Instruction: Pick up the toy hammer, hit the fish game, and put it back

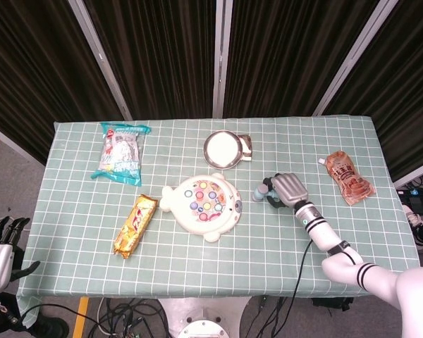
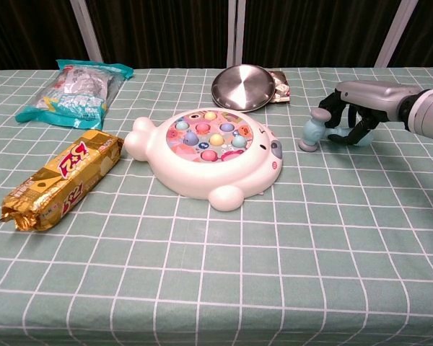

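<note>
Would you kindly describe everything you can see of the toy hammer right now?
The toy hammer is small and looks like plastic, with a pale blue-grey barrel head and a light blue handle. It lies low on the green checked tablecloth, right of the fish game, head pointing toward it. The right hand grips its handle, fingers curled around it.

You've got a glossy plastic fish game (image 2: 213, 155), shiny metal plate (image 2: 244, 87), crinkly gold foil snack bar (image 2: 63, 179), all on a matt checked tablecloth (image 2: 224, 274).
</note>
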Controlling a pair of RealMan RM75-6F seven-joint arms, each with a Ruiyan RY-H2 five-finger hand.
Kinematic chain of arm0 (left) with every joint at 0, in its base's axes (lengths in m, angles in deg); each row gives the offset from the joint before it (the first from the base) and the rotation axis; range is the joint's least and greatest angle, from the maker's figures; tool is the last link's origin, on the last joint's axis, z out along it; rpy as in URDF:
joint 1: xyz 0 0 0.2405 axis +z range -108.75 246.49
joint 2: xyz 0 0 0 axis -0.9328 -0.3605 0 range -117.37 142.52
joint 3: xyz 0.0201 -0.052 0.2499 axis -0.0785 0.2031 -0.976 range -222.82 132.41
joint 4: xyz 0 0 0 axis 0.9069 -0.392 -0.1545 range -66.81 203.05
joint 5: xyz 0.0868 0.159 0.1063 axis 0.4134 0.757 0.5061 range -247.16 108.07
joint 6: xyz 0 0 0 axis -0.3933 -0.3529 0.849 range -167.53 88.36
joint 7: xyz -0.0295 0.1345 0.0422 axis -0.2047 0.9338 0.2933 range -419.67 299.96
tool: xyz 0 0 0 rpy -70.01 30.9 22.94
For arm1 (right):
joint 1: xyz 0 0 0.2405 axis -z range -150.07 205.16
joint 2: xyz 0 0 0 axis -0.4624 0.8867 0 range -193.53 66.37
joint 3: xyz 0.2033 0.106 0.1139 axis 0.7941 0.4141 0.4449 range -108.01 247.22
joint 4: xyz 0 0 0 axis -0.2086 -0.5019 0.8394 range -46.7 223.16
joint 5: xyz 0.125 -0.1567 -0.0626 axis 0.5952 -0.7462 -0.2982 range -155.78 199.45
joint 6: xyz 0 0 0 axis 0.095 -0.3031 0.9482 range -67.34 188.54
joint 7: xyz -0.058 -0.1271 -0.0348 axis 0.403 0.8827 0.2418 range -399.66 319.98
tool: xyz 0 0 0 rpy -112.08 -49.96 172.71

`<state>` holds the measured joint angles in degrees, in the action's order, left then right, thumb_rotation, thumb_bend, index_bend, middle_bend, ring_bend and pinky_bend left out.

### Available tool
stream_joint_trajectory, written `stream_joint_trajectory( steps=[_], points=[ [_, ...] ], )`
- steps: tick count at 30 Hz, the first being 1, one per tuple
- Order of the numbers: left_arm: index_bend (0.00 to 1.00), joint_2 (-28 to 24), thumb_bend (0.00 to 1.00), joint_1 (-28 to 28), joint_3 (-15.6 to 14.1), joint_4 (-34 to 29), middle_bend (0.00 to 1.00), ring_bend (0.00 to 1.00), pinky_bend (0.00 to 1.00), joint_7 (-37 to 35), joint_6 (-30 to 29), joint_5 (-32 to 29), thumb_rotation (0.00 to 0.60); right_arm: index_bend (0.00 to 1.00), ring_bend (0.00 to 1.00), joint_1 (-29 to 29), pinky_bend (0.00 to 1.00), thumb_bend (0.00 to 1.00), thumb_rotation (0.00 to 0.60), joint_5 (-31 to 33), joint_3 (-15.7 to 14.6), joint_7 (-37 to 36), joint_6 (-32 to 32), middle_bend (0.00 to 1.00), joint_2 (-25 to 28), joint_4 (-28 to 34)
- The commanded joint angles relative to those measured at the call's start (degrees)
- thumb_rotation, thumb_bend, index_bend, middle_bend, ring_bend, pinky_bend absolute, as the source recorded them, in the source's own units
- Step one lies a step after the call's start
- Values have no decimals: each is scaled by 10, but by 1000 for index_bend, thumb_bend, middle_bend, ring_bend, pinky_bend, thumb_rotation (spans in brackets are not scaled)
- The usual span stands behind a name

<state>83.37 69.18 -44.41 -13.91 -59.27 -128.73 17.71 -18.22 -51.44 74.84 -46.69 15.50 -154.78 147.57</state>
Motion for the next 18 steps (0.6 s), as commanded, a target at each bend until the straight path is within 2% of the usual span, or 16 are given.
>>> stream_joint_trajectory(
  steps=[1,12,18],
  points=[
    [131,0,0,0,0,0,136,47,22,0,0,0,600,402,274,5,377,539,600,-7,-1,-5,-4,424,0,0],
    [132,1,0,-3,0,1,136,48,22,-1,2,1,600,276,177,18,307,539,600,-20,-1,1,-12,333,9,18],
    [131,1,0,-4,1,2,136,47,22,-1,2,2,600,190,119,37,243,539,600,-27,1,9,-45,282,37,58]
  ],
)
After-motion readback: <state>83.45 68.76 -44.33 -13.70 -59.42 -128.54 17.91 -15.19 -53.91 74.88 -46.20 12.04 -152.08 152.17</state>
